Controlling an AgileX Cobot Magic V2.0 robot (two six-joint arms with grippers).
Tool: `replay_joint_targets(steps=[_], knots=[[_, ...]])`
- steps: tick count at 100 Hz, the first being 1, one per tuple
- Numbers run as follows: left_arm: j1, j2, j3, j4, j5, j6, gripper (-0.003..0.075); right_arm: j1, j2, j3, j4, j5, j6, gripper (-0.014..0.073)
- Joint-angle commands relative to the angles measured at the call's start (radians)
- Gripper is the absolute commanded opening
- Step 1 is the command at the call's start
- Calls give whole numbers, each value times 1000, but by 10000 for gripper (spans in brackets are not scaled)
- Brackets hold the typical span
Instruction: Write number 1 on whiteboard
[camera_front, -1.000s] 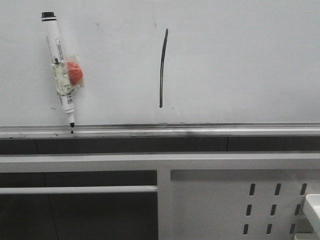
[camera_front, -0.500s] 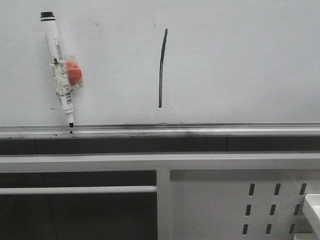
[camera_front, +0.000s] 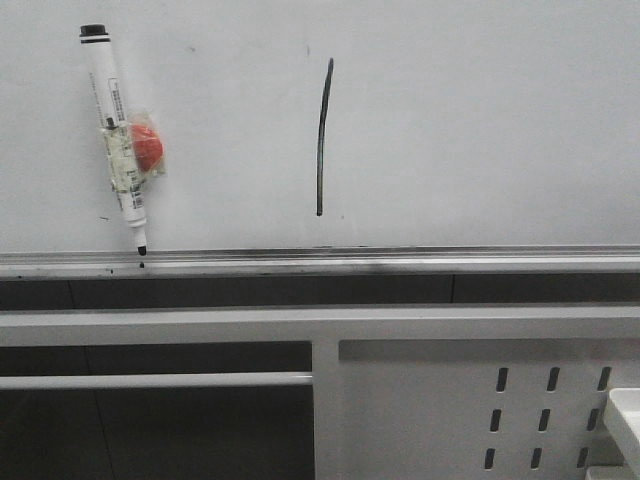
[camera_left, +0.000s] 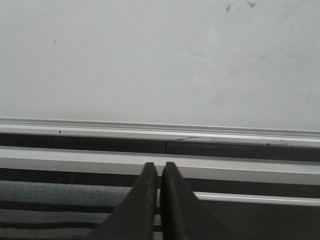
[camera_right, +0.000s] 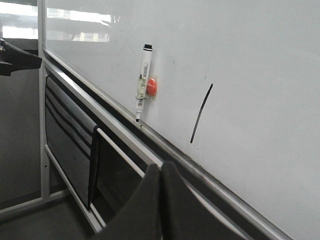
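Observation:
The number 1 is a thin black, slightly bowed stroke on the whiteboard; it also shows in the right wrist view. A white marker pen with a red magnet hangs on the board at the left, tip down over the silver ledge; the right wrist view shows the pen too. My left gripper is shut and empty, below the ledge. My right gripper is shut and empty, away from the board. Neither gripper shows in the front view.
A white frame bar runs under the ledge, with a perforated white panel at the lower right and dark openings at the lower left. A dark arm part shows at the far side in the right wrist view.
The view has shifted very slightly; the pen and stroke sit a pixel or two further left. Nothing else has changed.

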Motion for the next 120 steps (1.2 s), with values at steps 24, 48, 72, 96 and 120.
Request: replay_joint_targets(steps=[24, 48, 72, 96, 120], knots=[[-23, -23, 35, 0, -5, -3, -20, -6, 12, -26, 3, -83, -1, -69], [-23, -23, 35, 7, -5, -3, -20, -6, 12, -26, 3, -83, -1, -69], [-23, -23, 35, 7, -5, -3, -20, -6, 12, -26, 3, -83, -1, -69], [-23, -23, 35, 7, -5, -3, -20, -6, 12, -26, 3, -83, -1, -69], [-23, -23, 35, 7, -5, -3, -20, -6, 12, -6, 14, -111, 2, -69]])
